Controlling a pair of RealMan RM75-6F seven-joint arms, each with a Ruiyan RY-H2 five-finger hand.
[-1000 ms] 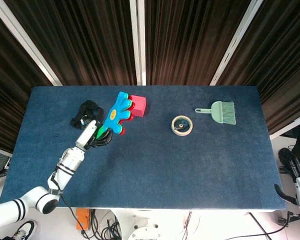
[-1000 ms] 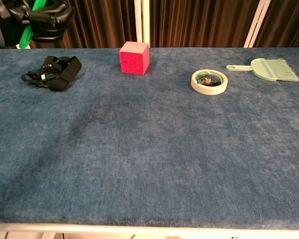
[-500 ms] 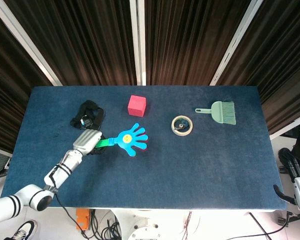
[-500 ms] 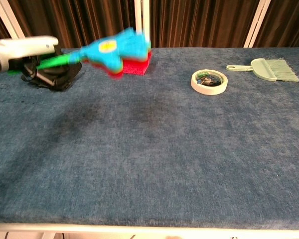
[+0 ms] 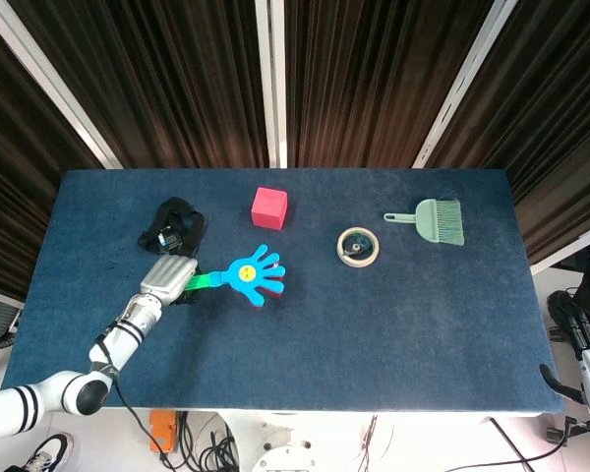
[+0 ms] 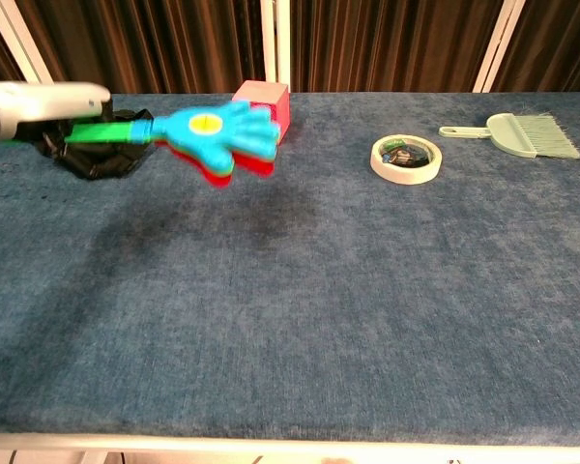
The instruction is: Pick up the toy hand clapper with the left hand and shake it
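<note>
Left hand [image 5: 170, 277] grips the green handle of the clapper [image 5: 251, 276], holding it level above the blue bench [image 5: 374, 334] with the blue palm pointing toward the middle; in the chest view the clapper [image 6: 213, 140] hangs clear of the cloth, its red layer showing under the blue one, slightly blurred. Right hand [image 5: 582, 329] sits off the bench's right edge, empty, and whether its fingers are apart or together I cannot tell. Behind the clapper stands a pink cube [image 5: 268, 207]. A black strap bundle [image 5: 169, 225] lies just beyond the left hand. A tape roll [image 5: 358, 246] and a green brush [image 5: 431, 220] lie well apart to the right.
</note>
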